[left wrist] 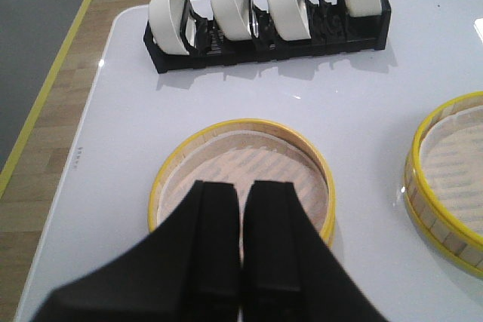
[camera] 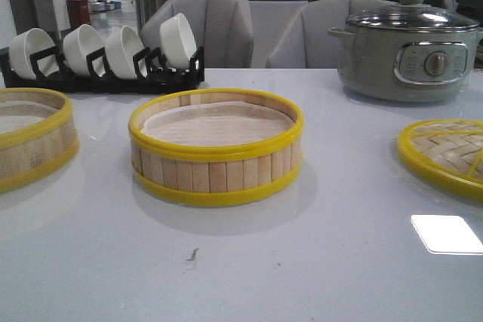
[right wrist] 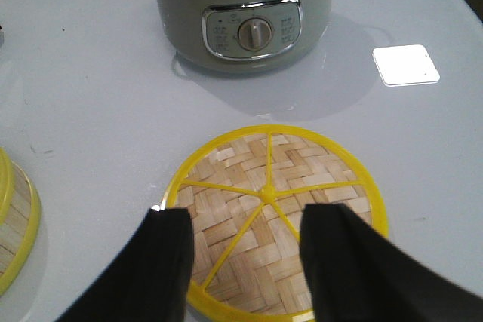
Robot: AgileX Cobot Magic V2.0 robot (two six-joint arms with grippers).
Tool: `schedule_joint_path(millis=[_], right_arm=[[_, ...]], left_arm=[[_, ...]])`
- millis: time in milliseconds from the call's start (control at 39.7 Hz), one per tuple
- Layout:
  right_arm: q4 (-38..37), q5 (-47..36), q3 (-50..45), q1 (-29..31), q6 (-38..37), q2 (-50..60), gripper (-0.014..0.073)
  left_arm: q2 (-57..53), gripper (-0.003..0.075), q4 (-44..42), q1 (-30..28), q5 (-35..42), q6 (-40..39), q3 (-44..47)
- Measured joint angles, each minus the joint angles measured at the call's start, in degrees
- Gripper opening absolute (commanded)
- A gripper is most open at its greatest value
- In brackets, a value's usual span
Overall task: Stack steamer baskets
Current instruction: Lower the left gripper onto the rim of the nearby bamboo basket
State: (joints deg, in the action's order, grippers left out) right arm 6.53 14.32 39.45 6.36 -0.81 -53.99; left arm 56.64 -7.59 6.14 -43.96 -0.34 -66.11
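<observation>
On the white table's (camera: 317,277) left side, one steamer basket (camera: 30,141) sits flat with its open mouth facing up, cut off by the front view's edge; being round, it has no long axis. In the left wrist view this left basket (left wrist: 241,157) lies directly below the left gripper (left wrist: 242,194), whose black fingers are pressed together with nothing between them, hanging above the basket's pale liner without touching it. Behind it stands a black rack (camera: 106,73) holding four glossy white bowls (camera: 177,39) tilted on edge. At the table's centre the second steamer basket (camera: 216,145) also rests upright, mouth up, apart from the first: vertical light bamboo slats form its wall, smooth yellow plastic rims band top and bottom, and a pale liner lies inside. Farther right, at the back, sits a grey electric pot (camera: 407,50) with a glass cover and round dial. Nearest the right edge lies a flat woven-bamboo lid (camera: 445,154), yellow-rimmed with yellow spokes. The right gripper (right wrist: 245,250) hangs over that lid with its fingers spread wide, grasping nothing, well apart from both baskets.
</observation>
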Motion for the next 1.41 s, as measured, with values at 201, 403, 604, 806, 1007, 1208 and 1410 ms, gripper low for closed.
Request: schedule_joint_path(millis=[201,403,604,806,1007,1208,1410], right_arm=[[-0.31,0.0,0.0,0.0,0.0,0.0,0.0488],[-0.37,0.0,0.0,0.0,0.0,0.0,0.0488],[-0.37,0.0,0.0,0.0,0.0,0.0,0.0488],[-0.37,0.0,0.0,0.0,0.0,0.0,0.0488],[-0.37,0.0,0.0,0.0,0.0,0.0,0.0488],[-0.37,0.0,0.0,0.0,0.0,0.0,0.0488],[-0.37,0.0,0.0,0.0,0.0,0.0,0.0488]], left_arm=[[5.88,0.0356,-0.99,0.0,2.89,0.0,3.15],[15.6,0.0378,3.07,0.0,5.37,0.0,4.4],[25.87,0.0378,8.99,0.7,8.49,1.42,3.21],[34.52,0.0378,9.83,3.63,10.53,2.17,-0.66],[41.74,0.0378,9.97,4.19,11.23,2.3,-5.03],[48.37,0.0378,9.97,4.19,12.67,2.53,-8.38],[53.0,0.0378,9.97,4.19,13.61,2.47,-9.36]])
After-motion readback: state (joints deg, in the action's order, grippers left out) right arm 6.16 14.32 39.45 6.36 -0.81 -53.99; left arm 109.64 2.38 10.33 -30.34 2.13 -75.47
